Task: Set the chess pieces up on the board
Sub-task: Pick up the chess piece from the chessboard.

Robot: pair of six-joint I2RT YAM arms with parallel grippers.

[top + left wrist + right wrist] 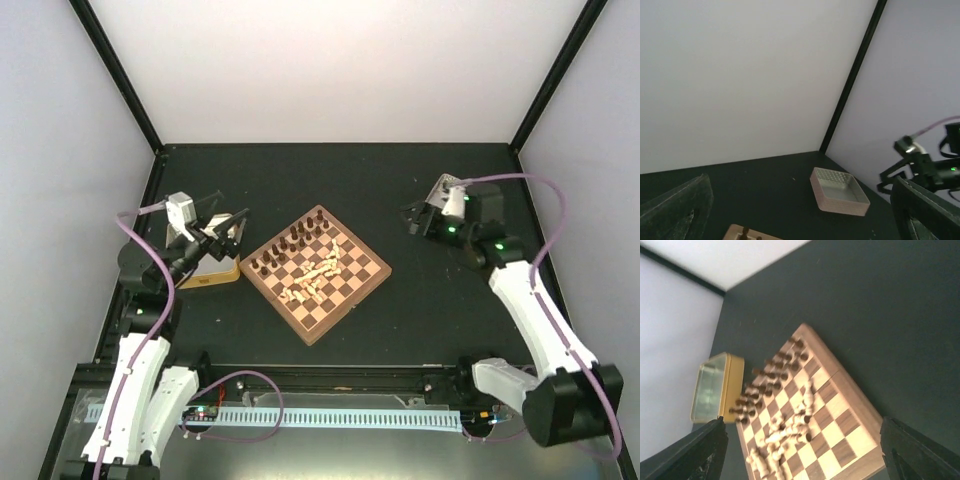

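The board [352,283] lies as a diamond in the middle of the black table. Dark brown pieces [288,245] stand in two rows along its far left side. The pale chess pieces [316,275] lie toppled in a heap on its middle squares. In the right wrist view the board [852,432], the pale heap [790,429] and the dark rows [767,382] all show. My left gripper [238,228] is open and empty, raised left of the board. My right gripper [411,220] is open and empty, raised right of the board. One board corner [735,233] shows in the left wrist view.
A shallow yellow tray [216,271] sits just left of the board, below my left gripper; it also shows in the right wrist view [715,387]. A pinkish bin [839,191] stands at the far right near the right arm [920,165]. White walls enclose the table.
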